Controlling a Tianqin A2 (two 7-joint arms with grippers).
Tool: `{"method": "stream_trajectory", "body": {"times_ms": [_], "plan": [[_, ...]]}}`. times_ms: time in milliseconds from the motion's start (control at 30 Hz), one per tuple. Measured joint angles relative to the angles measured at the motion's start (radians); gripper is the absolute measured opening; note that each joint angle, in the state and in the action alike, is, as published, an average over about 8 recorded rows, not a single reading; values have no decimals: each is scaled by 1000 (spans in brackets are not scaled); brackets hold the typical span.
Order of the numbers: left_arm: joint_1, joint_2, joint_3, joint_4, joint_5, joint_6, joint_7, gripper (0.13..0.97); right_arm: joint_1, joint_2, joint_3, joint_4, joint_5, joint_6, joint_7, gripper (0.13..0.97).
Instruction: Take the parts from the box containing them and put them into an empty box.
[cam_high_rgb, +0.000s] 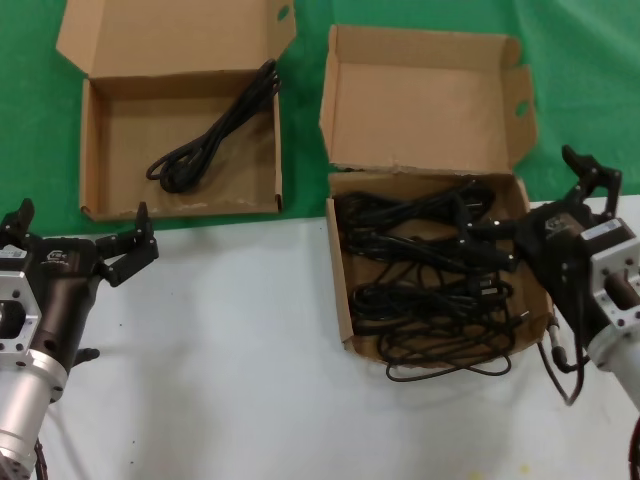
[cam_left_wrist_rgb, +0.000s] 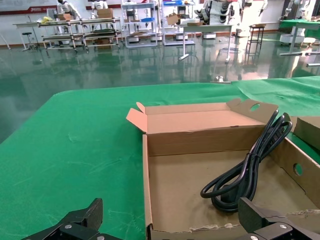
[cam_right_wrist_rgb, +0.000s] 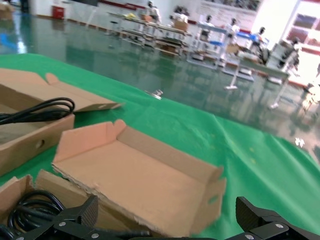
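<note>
Your right gripper (cam_high_rgb: 545, 205) hung with fingers spread wide over the right edge of the flap-lidded box (cam_high_rgb: 347, 290), whose tangle of black power cords (cam_high_rgb: 430, 275) spilled over the near wall. Your left gripper (cam_high_rgb: 80, 232) sat gaping too, holding nothing, just before the wide box (cam_high_rgb: 95, 150), where one coiled cord (cam_high_rgb: 215, 130) lay.

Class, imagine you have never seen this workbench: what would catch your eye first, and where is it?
First, the tangle of black cords filling the right-hand box, its lid up, with the right gripper open at its right edge. Next, one lone cord in the left box, partly draped over the back wall. The left gripper hangs open over the white table, just in front of that box.
</note>
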Motion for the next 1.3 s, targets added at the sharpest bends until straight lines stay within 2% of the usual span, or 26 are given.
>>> {"method": "stream_trajectory", "body": {"times_ms": [100, 400, 667, 1300], "plan": [[0, 0, 0, 0, -1, -1, 0, 933, -15, -5, 10, -3, 7, 11, 31, 966], [1, 0, -1, 2, -3, -2, 1, 966, -61, -18, 38, -11, 30, 44, 126, 966], [1, 0, -2, 3, -4, -3, 2, 966, -94, -29, 60, -17, 46, 69, 196, 966], [1, 0, -2, 3, -4, -4, 2, 966, -100, -30, 63, -18, 49, 73, 207, 966]]}}
